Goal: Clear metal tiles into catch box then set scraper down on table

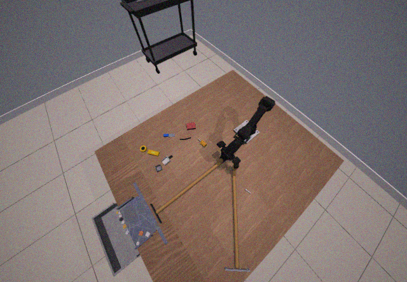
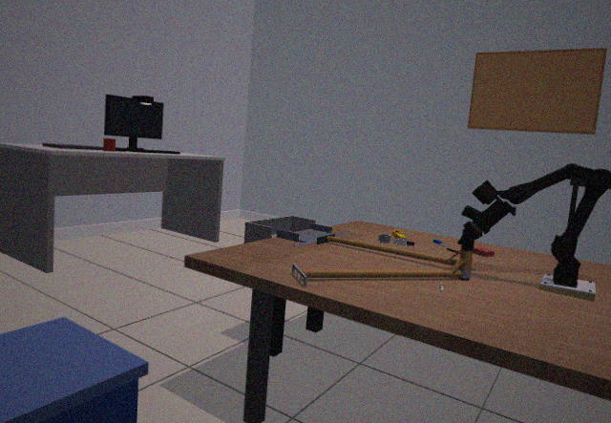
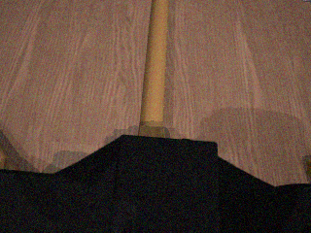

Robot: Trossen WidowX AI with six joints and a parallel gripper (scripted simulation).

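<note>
My gripper [image 1: 225, 161] [image 2: 466, 249] [image 3: 155, 145] is shut on the near end of the long scraper with the dark head. The scraper's yellow handle [image 1: 190, 188] [image 3: 155, 73] runs out to its dark head [image 1: 156, 213], just on my side of the steel plate [image 1: 139, 206]. Whether the head touches the table is unclear. An orange tile [image 1: 140, 233], a white tile [image 1: 147, 234] and another pale tile [image 1: 137, 243] lie on the plate. Several more tiles lie in a row along the border with the catch box [image 1: 113, 239]; which side they are on is unclear.
A second long-handled tool [image 1: 235, 219] [image 2: 380, 274] with a grey head lies on the table. A bolt-like piece [image 1: 247, 191], an orange screwdriver [image 1: 203, 143], a red block [image 1: 191, 126], a blue-handled tool [image 1: 166, 135] and yellow items [image 1: 152, 152] also lie there.
</note>
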